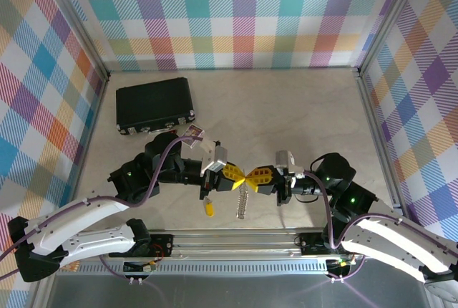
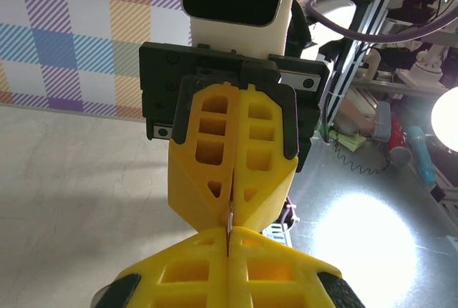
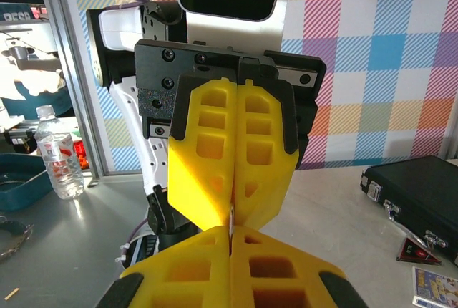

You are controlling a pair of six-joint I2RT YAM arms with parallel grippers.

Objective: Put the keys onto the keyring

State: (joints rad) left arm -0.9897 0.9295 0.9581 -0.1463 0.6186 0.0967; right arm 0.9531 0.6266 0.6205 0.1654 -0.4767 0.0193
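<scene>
My two grippers meet tip to tip over the near middle of the table. The left gripper (image 1: pixel 239 176) and the right gripper (image 1: pixel 252 177) are both shut on the top of the keyring (image 1: pixel 243 199), a silver loop whose fringe of small pieces hangs below the fingertips. In the left wrist view a thin silver edge of the keyring (image 2: pixel 230 216) shows pinched between my closed left gripper (image 2: pixel 229 236) and the opposite fingers. The right wrist view shows the same sliver (image 3: pixel 231 215) at my right gripper (image 3: pixel 230 232). The yellow-headed key (image 1: pixel 208 208) lies on the table just below the left gripper, apart from the ring.
A black rectangular case (image 1: pixel 155 105) lies at the back left, also seen in the right wrist view (image 3: pixel 418 192). Small cards (image 1: pixel 192 134) rest beside it. Plaid walls enclose the table on three sides. A metal rail (image 1: pixel 236 240) runs along the near edge.
</scene>
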